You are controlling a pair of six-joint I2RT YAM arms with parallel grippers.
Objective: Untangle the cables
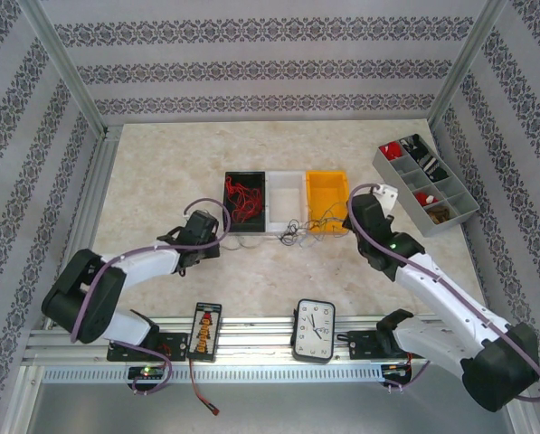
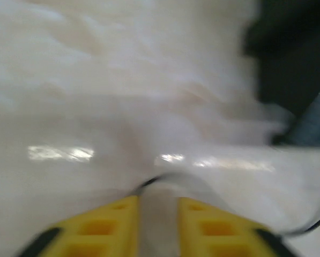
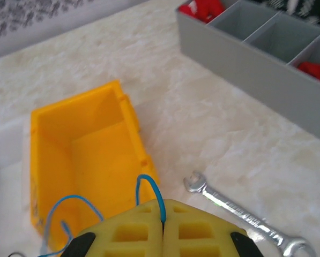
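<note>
Loops of blue cable (image 3: 149, 178) trail left from our right gripper (image 3: 163, 208), where we pinch it; our left gripper (image 2: 158, 206) stands slightly parted, thin wire (image 2: 149, 183) just ahead.

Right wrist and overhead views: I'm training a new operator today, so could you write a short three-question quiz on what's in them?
1. True or false: the right gripper is shut on a thin blue wire.
2. Fill in: in the right wrist view, right of the yellow plastic bin, lies a silver metal ____.
3. In the overhead view, which bin holds the loose red wires? A) the black plastic bin B) the white plastic bin C) the yellow plastic bin.
Key: 1 true; 2 wrench; 3 A.
</note>
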